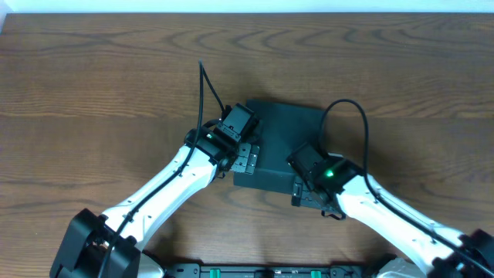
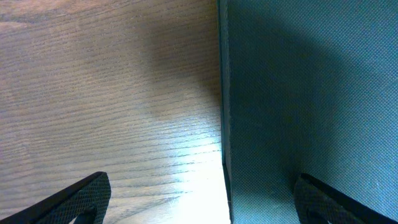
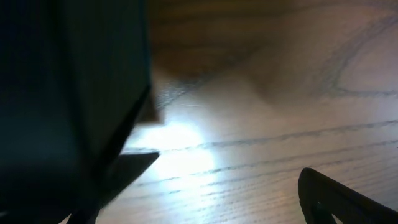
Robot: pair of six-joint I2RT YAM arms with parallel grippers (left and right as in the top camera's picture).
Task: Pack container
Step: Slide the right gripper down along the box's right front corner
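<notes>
Status: square, dark teal-black rigid box, i.e. the container (image 1: 287,139), sits mid-table on the brown wood-grain table (image 1: 93,85), a bit toward the far side. The arms are at its left and near-right sides.

Progress, judging from overhead:
- The top face reads as one flat, unbroken dark panel, so the flap lid looks down.
- No loose packets or other items are visible on the wood around it.
- The interior isn't visible, so I can't confirm what is packed. My read is a late stage, with loading likely done. What's left is probably seating or pressing the flap, then backing the arms off. That's a judgement, not something seen.

Left gripper (image 1: 245,157):
- It's at the box's near-left corner.
- In the left wrist view the gripper (image 2: 205,199) has its jaws spread wide. One black fingertip (image 2: 81,198) is over bare table (image 2: 106,93), the other over the textured container (image 2: 298,93) surface.
- The box's vertical edge runs between the two tips, so it straddles that edge.
- Nothing is clamped. Whether a tip touches the box, I can't tell.

Right gripper (image 1: 306,193):
- It's at the near-right side of the box.
- The right wrist view is dark and blurred. The container (image 3: 62,81) fills the left and the table (image 3: 280,93) the right.
- The gripper (image 3: 233,183) is also spread wide. One tip is low right over the wood, and the other appears as a dark wedge just beside the box's lower corner.
- It's holding nothing. Contact with the box wall is possible but not resolvable.
</notes>
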